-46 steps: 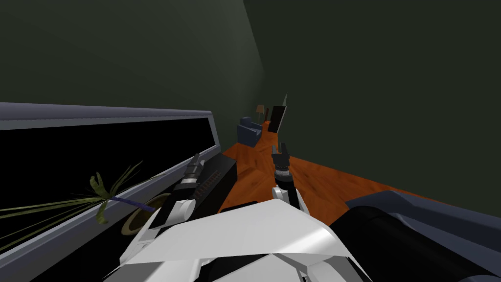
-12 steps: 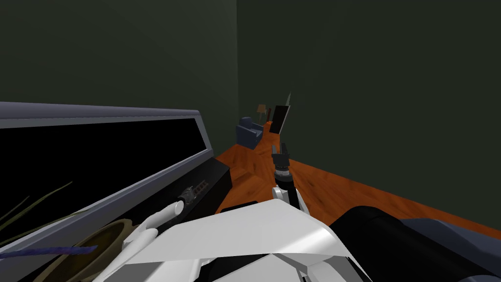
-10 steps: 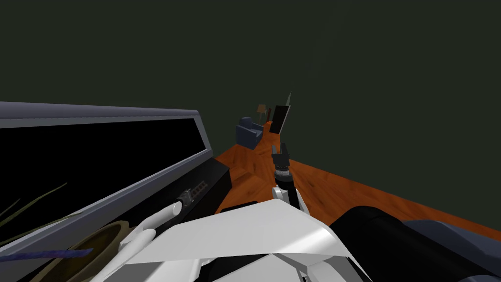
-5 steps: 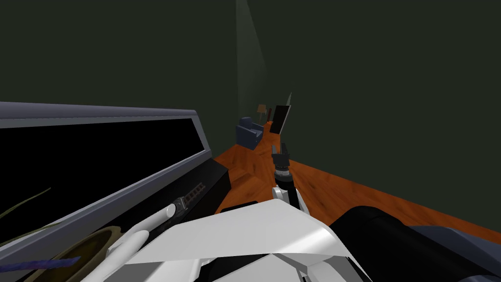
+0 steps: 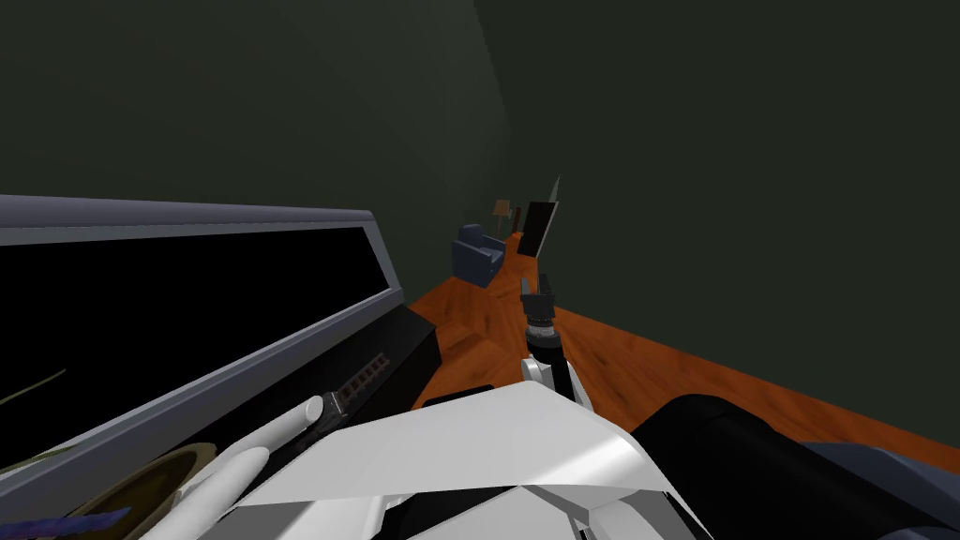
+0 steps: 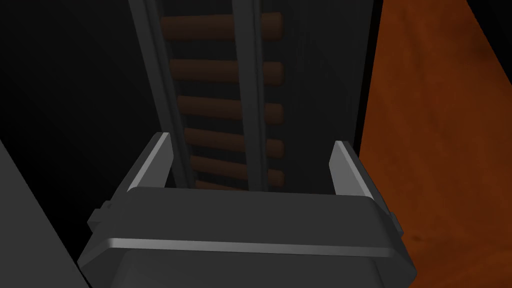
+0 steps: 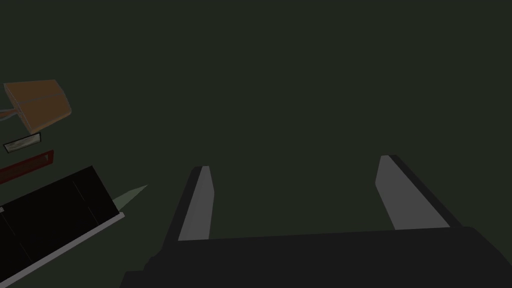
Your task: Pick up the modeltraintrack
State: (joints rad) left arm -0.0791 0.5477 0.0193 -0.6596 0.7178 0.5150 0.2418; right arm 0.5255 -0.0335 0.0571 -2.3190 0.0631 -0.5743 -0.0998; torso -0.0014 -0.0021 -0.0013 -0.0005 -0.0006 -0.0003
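The model train track (image 6: 220, 70) has two grey rails and brown ties and lies on a black top (image 6: 325, 75). My left gripper (image 6: 251, 140) is open and low over its near end. The track runs out between the fingers, closer to one finger (image 6: 152, 165) than to the other. In the head view the track (image 5: 368, 370) is a short dark strip just past my left gripper (image 5: 337, 403). My right gripper (image 5: 539, 284) is held up in front of me, open and with nothing in it (image 7: 295, 165).
A grey-framed ledge (image 5: 234, 352) with a black area behind it runs along the left. A tan pot (image 5: 141, 483) sits at the lower left. Orange wood floor (image 5: 637, 366) leads to a blue armchair (image 5: 476, 253) and a black panel (image 5: 536, 228). A dark sofa (image 5: 750, 469) is at the lower right.
My left hand has drawn back along the black top toward me, and more of the track shows beyond it. The pot now sits further toward the lower left corner. The right arm has not moved.
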